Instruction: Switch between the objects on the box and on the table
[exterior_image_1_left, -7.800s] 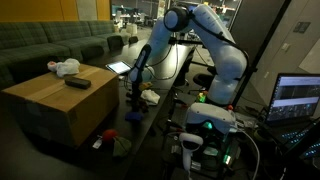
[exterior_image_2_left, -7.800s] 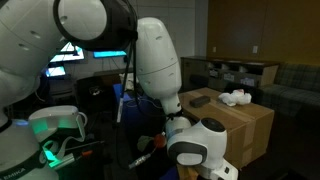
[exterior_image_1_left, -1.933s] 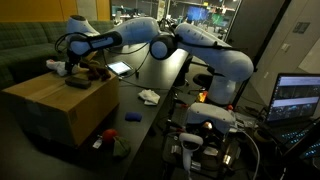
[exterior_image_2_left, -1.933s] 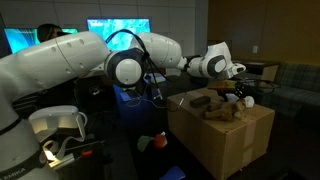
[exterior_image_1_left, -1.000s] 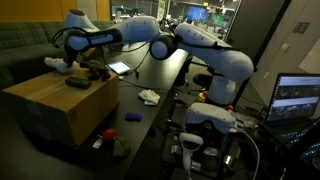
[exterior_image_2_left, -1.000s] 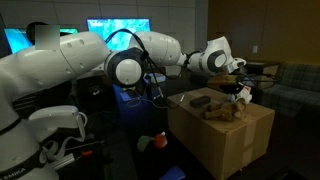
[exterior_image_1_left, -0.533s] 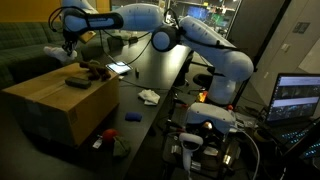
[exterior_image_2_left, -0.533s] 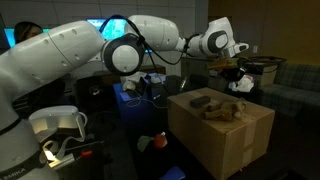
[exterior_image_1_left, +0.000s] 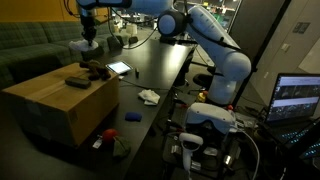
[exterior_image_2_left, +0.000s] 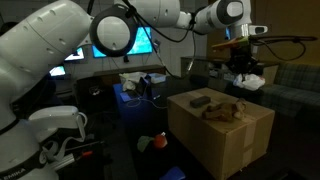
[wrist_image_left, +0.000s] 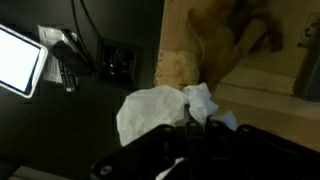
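My gripper (exterior_image_1_left: 85, 47) (exterior_image_2_left: 243, 68) hangs in the air above the far end of the tan cardboard box (exterior_image_1_left: 55, 100) (exterior_image_2_left: 222, 135). It is shut on a white soft cloth (exterior_image_2_left: 252, 81) (wrist_image_left: 150, 112), which dangles below the fingers. On the box top lie a black bar (exterior_image_1_left: 77, 83) and a dark brown lumpy item (exterior_image_1_left: 95, 70) (exterior_image_2_left: 226, 110). On the black table (exterior_image_1_left: 165, 65) lie another white cloth (exterior_image_1_left: 148, 97) and a small blue block (exterior_image_1_left: 133, 116). In the wrist view the gripper (wrist_image_left: 192, 132) fills the bottom edge, and the box top (wrist_image_left: 255, 60) lies beneath.
A tablet with a lit screen (exterior_image_1_left: 118, 68) (wrist_image_left: 20, 60) lies on the table next to the box. A green sofa (exterior_image_1_left: 40, 45) stands behind the box. A red item (exterior_image_1_left: 105, 137) lies on the table by the box. Monitors and the robot's base crowd the near side.
The gripper has risen from the box top with the white cloth in it and now hangs well above the box. The bar has stayed put, and the brown item is newly on the box top.
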